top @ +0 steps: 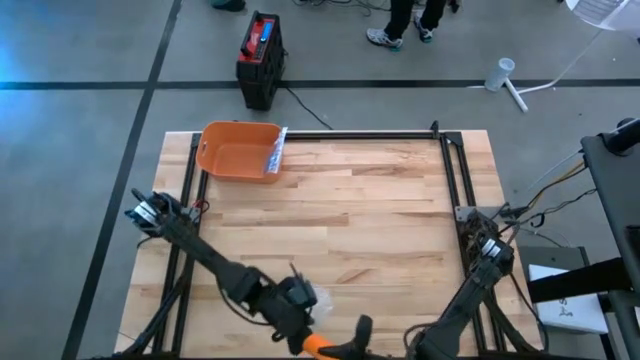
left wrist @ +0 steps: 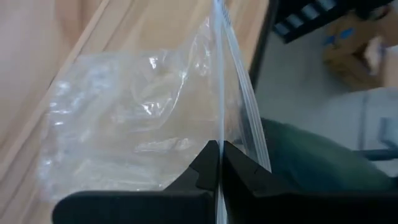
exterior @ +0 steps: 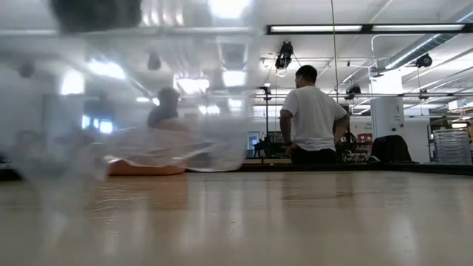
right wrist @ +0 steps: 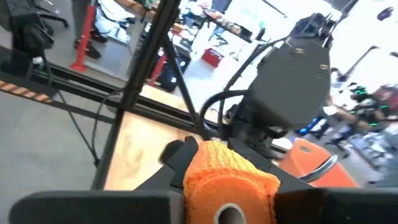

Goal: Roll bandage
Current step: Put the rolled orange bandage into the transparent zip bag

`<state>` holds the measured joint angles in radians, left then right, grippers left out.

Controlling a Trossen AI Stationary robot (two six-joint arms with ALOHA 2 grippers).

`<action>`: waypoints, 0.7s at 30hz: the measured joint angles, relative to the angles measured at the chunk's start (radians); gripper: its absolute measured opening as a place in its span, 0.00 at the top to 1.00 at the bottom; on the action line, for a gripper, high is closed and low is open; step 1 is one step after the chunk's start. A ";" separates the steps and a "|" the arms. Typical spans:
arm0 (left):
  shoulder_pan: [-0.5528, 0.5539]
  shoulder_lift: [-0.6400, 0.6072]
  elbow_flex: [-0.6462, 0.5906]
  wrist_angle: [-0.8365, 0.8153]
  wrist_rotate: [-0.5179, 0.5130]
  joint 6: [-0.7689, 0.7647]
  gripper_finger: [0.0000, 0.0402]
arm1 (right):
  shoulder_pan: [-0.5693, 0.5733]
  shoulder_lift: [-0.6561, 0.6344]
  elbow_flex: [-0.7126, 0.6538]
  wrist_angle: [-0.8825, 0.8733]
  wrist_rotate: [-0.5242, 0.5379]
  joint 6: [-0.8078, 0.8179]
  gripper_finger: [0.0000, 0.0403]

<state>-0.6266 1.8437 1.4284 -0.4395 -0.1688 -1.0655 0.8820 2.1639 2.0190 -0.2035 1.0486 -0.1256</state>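
Left end effector (left wrist: 219,163) clenched on plastic bag (left wrist: 143,124) edge at near counter (top: 380,230) edge. Right end effector (right wrist: 227,186) grasps orange bandage roll (right wrist: 227,177) beside it. Risk: thin film slipping free, or roll unwinding.

low view: clear plastic bag (exterior: 133,111) a blur, masking the orange tray (exterior: 144,169) | high view: orange bandage roll (top: 318,347) cut by edge (right gripper (top: 362,345) too)
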 joint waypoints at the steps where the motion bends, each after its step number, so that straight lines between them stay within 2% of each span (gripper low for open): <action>1: 0.014 -0.003 0.001 0.019 0.014 0.010 1.00 | 0.012 0.000 0.000 0.000 0.029 -0.014 0.84; 8: 0.066 -0.029 0.004 0.213 0.113 0.100 1.00 | 0.109 0.000 -0.002 -0.002 0.284 -0.136 0.85; 11: 0.077 -0.028 0.003 0.290 0.158 0.107 1.00 | 0.129 0.000 -0.002 -0.002 0.360 -0.215 0.85; 17: 0.123 -0.027 0.003 0.296 0.178 0.027 1.00 | 0.104 0.000 -0.022 -0.001 0.346 -0.364 0.85; 21: 0.157 -0.027 0.003 0.296 0.221 0.035 1.00 | 0.063 0.000 -0.049 -0.024 0.328 -0.444 0.85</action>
<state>-0.4696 1.8168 1.4315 -0.1432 0.0522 -1.0304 0.9447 2.1639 1.9700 -0.2280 1.3766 -0.5694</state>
